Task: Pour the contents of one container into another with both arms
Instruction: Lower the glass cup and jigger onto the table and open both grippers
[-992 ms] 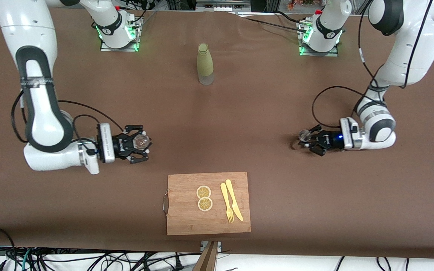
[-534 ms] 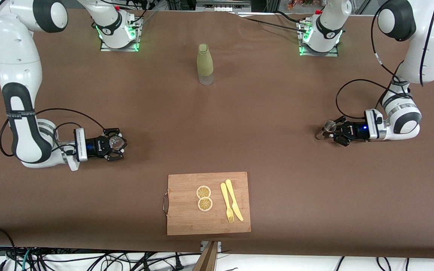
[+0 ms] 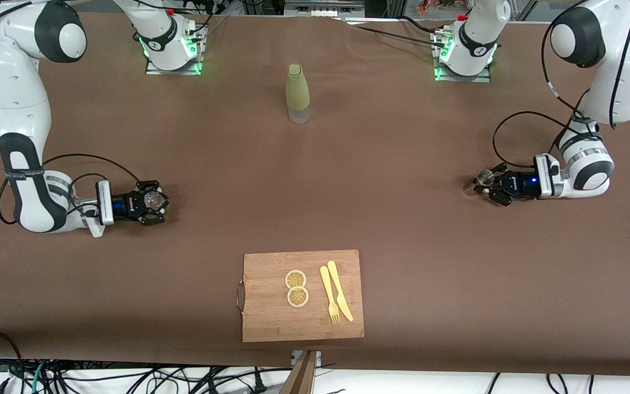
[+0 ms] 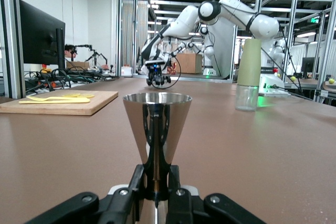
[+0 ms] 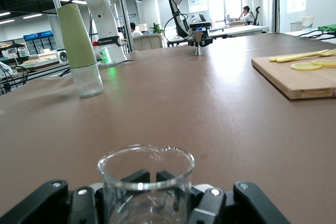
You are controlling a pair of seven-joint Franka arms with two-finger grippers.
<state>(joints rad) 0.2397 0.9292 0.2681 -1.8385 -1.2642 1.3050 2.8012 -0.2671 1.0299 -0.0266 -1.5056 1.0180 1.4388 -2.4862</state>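
My left claw (image 3: 489, 184) is low over the brown desk (image 3: 380, 164), toward the left arm's end; it is clamped on a small metal jigger (image 3: 484, 177), which stands upright between my fingers (image 4: 137, 179); in the left wrist view the jigger (image 4: 156, 129) is a shiny cone, wide at the top and narrow where I grip it. My right claw (image 3: 153, 202) is low over the desk toward the right arm's end; it is clamped on a small clear glass beaker (image 3: 154, 200) with a pouring lip; in the right wrist view the beaker (image 5: 146, 182) is upright between the black fingers (image 5: 210, 203), and I cannot tell if something is in it. The two containers are well apart, each at its own end of the desk. Between the two bases stands a bottle (image 3: 297, 93) with an olive green sleeve and a clear bottom, upright, farther from the front camera than both claws. Nearer to the front camera lies a wooden cutting board (image 3: 271, 312) with a metal handle; on it lie two lemon slices (image 3: 296, 288), touching each other, and beside them a yellow fork (image 3: 330, 298) and a yellow knife (image 3: 340, 291), side by side
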